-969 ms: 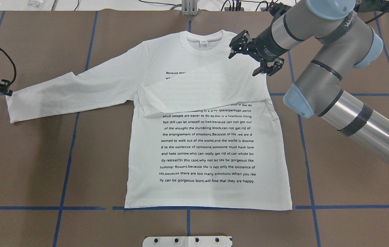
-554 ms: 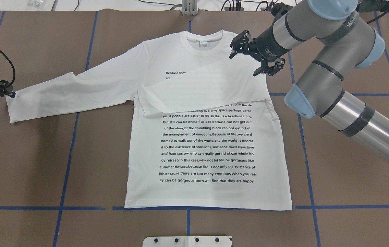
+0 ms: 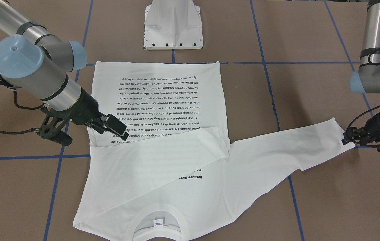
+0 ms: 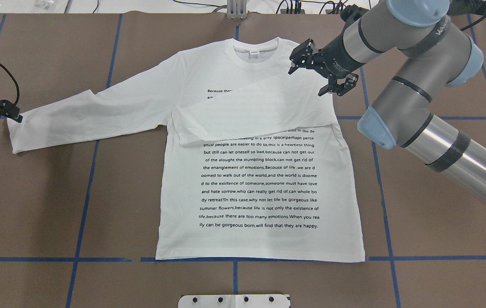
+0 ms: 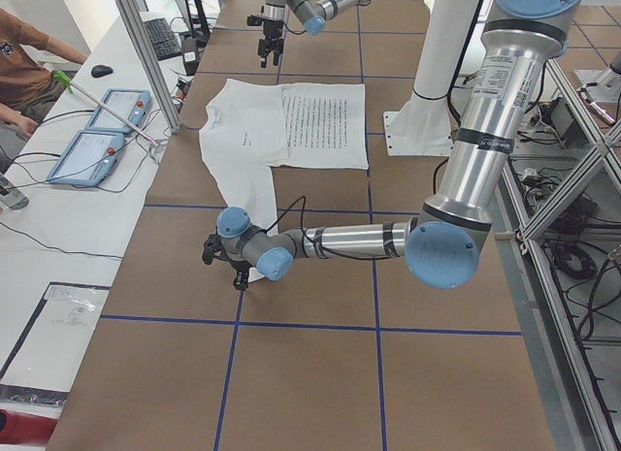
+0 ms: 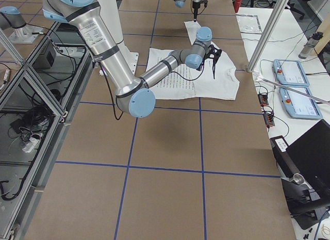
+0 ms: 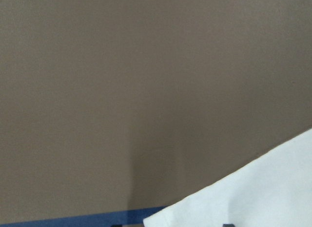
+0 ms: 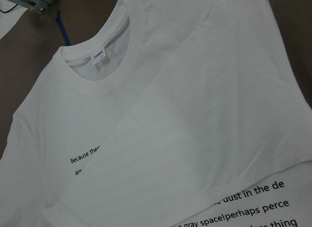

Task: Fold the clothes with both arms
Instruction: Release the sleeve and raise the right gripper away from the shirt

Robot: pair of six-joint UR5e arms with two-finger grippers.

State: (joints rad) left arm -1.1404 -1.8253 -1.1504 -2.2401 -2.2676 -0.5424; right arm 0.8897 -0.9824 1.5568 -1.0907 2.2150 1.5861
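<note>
1. Left tool (image 4: 11, 116): it is at the table's (image 4: 54, 192) left edge, with its tip touching the corner of the cuff (image 4: 16, 134). It is partly spread and not yet pinching cloth. The wrist view shows only a cuff corner over bare table.
2. Left sleeve (image 4: 93, 111): it lies stretched out flat, pointing away from the body.
   - Judgement: this is thin cotton, light and limp. Lifted from one point, it will sag and trail.
   - Best hold is the cuff hem, where the doubled cloth gives a firmer bite. The pinch should take both layers, or the lower one is left behind.
3. Shirt (image 4: 260, 184): it lies flat in the middle of the table, print up, with the collar (image 4: 254, 53) on the far side from the robot.
   - Judgement: the cloth is likely to drag on the brown surface rather than slide. It should be lifted clear before being carried across.
4. Right sleeve (image 4: 247, 111): it lies folded across the chest and covers the top lines of print.
   - It rests loose, so a passing tool could shift it.
5. Right tool (image 4: 317, 70): its fingers are spread wide and hold nothing. It hovers over the right shoulder, near the collar.
   - Judgement: the shoulder edge is the natural hold for the next fold.
</note>
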